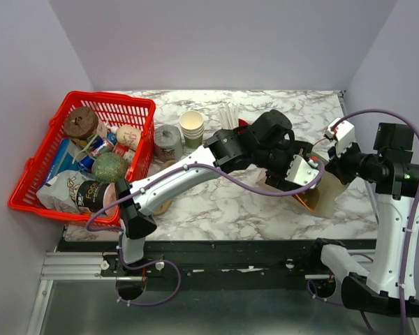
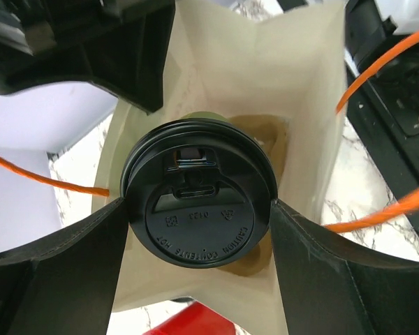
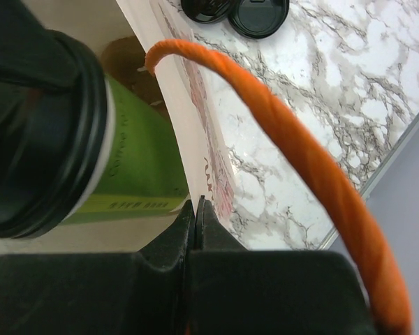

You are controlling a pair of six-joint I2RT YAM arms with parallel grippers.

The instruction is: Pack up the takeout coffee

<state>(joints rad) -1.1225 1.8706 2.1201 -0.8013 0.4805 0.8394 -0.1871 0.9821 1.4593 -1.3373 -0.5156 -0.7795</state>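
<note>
Squeezing the black lid (image 2: 195,223), my left gripper (image 2: 199,209) holds the takeout coffee (image 3: 136,160) inside the open paper bag (image 2: 300,105) by the table's (image 1: 223,209) right edge. My right gripper (image 3: 195,206) pinches the bag's wall. I think the cup is light and squashy, so the stiff lid is best to hold.

Robot lab cell: plain grey walls (image 1: 230,42), marble-print tabletop (image 1: 223,209), aluminium frame rail (image 1: 77,265).

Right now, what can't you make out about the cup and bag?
- Left wrist: lid of the takeout coffee hides whether its base reaches the floor of the paper bag.
- Top: left arm covers the cup entirely.
- Right wrist: cup's print blurred; lid cut off at left edge.
</note>
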